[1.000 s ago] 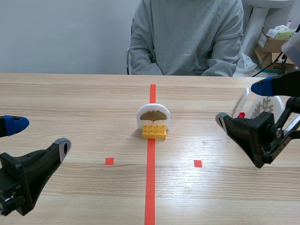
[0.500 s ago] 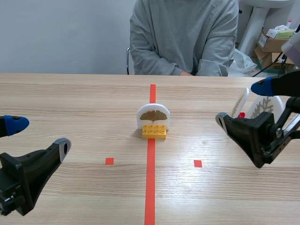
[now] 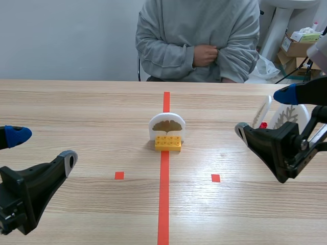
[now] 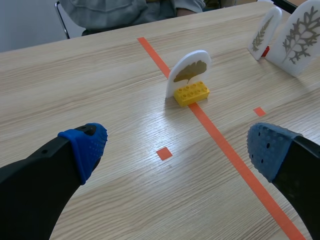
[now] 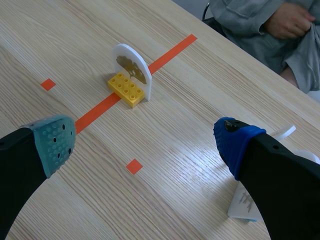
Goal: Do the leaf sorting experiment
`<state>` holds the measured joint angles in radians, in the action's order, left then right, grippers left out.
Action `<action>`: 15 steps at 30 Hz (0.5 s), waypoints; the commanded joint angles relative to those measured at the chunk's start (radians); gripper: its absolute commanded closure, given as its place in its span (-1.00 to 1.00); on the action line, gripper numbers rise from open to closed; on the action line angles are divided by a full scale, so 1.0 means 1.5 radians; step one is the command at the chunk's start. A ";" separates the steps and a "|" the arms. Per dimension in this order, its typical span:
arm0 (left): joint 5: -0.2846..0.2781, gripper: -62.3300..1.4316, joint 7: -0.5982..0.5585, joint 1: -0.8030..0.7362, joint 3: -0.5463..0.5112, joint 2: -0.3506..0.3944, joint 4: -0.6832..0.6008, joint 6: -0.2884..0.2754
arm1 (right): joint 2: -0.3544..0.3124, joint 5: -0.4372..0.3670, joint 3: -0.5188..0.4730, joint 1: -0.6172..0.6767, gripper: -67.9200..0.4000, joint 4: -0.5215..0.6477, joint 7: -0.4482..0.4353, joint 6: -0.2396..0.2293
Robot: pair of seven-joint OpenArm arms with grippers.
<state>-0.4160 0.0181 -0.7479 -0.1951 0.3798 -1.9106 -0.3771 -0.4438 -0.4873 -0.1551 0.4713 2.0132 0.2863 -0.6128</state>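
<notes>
- Since a second ago the left tool point(image 3: 42, 147), at 8 o'clock on the desk point(image 3: 76, 102), has not shifted. Its fingers are spread wide and hold nothing.
- The right tool point(image 3: 263, 112), at 3 o'clock, is likewise where it was, fingers spread wide and empty.
- The ginkgo card point(image 3: 167, 124) and the yellow brick point(image 3: 167, 143) have kept their place.
- Farthest off, at 12 o'clock, the person point(image 3: 199, 25) has lifted a hand point(image 3: 206, 53) to the chest; earlier a hand showed at the desk's edge.
- Counted from nearest: two tools.
- Two small tape squares point(image 3: 119, 175) point(image 3: 215, 178), at 8 and 4 o'clock of the brick, and one long tape line point(image 3: 163, 204) running under it.
- One yellow brick on the line at mid-desk, with the one white arched ginkgo card standing upright, touching its far side.
- Two more white leaf cards toward 2 o'clock of the brick, by the right tool: the narrow-leaf card point(image 4: 265, 31) and the fern card point(image 4: 300, 37), with one small red piece point(image 4: 265, 50) at the foot of the narrow-leaf card.
- One person.
</notes>
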 commanded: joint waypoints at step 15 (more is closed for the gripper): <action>0.007 -0.93 0.097 0.067 0.001 0.000 -0.005 -0.008 | -0.010 -0.009 -0.001 -0.009 -0.66 -0.004 -0.004 0.004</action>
<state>-0.4099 0.1802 -0.6659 -0.1951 0.3798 -1.9106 -0.3798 -0.4438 -0.4877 -0.1551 0.4713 2.0132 0.2909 -0.6128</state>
